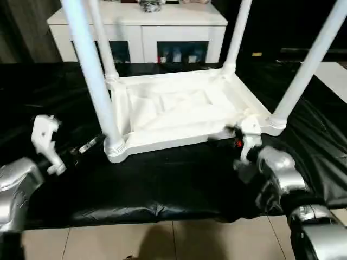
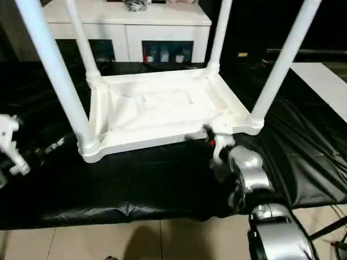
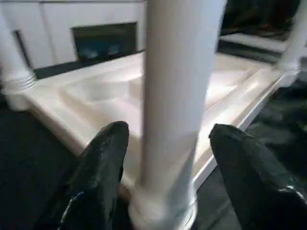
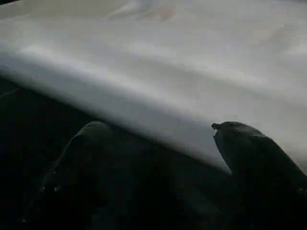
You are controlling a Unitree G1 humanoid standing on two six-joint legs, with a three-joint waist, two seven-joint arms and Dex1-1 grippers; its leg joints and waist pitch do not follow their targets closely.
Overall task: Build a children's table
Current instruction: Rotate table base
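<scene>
The children's table stands upside down on the black cloth. Its white tabletop [image 1: 179,108] lies ribbed side up, and all four white legs rise from the corner sockets. My left gripper [image 3: 170,132] is open, with one black finger [image 3: 103,163] on each side of the near-left leg [image 1: 92,70], low near its socket. My right gripper [image 1: 222,135] is open too, its fingers [image 4: 259,158] pointing at the tabletop's near edge [image 4: 144,91], close to the near-right leg [image 1: 306,65]. Nothing is held in either gripper.
A white cabinet with glass doors [image 1: 141,32] stands behind the table. The black cloth [image 1: 162,184] ends in a folded edge near me, with tiled floor [image 1: 162,241] beyond it. A pale surface [image 1: 333,76] shows at the far right.
</scene>
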